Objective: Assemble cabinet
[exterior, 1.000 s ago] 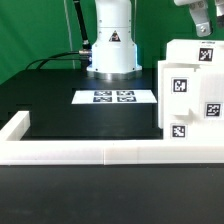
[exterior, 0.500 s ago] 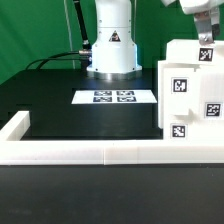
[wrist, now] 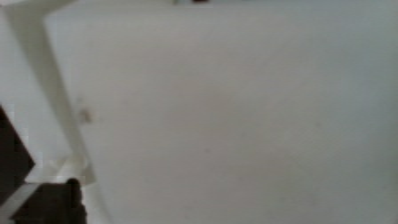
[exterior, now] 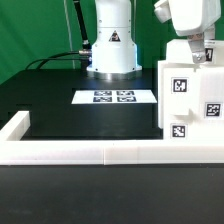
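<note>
At the exterior view's left, the low white border wall (exterior: 20,130) turns a corner and runs along the front edge of the black table (exterior: 60,115), reaching across to the exterior view's right. Further back, near the middle, the marker board (exterior: 114,97) lies flat on the table with its four tags facing up, just in front of the robot's white base (exterior: 111,45) (a warning triangle shows on its front). At the exterior view's right stands the cabinet (exterior: 190,100), a white boxy unit set upright on the table behind the border wall, with three black-and-white square tags (exterior: 181,86) on the face turned to the camera, one above, one at the far edge and one lower down. Directly over the cabinet's top the arm's white wrist housing reaches down, and the tool (exterior: 205,48) sits right at the upper rear part of the cabinet; its fingers are apart. The wrist view is almost filled by a plain white surface (wrist: 231,110), very close and blurred, with a dark strip of table at one edge.
</note>
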`<state>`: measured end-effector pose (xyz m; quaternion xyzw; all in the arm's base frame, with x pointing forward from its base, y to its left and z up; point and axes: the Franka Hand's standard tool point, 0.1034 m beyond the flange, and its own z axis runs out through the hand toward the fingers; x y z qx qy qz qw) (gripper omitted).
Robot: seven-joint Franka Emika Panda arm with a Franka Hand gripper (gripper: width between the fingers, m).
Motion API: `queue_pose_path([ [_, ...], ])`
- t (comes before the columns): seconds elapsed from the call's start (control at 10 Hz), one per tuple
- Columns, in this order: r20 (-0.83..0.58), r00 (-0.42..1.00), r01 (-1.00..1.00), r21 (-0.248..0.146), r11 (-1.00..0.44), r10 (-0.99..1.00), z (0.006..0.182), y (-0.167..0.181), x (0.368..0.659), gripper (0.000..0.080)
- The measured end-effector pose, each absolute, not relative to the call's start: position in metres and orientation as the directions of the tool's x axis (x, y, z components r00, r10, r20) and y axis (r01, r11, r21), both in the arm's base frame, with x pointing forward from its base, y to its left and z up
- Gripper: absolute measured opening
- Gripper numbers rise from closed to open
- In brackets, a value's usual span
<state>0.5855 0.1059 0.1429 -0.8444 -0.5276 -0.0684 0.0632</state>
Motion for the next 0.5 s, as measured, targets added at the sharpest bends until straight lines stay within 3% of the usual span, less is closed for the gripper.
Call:
queue_pose_path([
  [0.1, 0.182, 0.445, 0.894, -0.037, -0.446, 0.877, 0.1428, 0.1055, 0.5855, 0.0711],
  [0.2, 0.181, 0.464, 0.884, -0.040, -0.465, 0.867, 0.1429, 0.1050, 0.5858, 0.0541],
  [0.5, 0.180, 0.568, 0.821, -0.055, -0.568, 0.803, 0.1437, 0.1047, 0.5875, 0.0541],
])
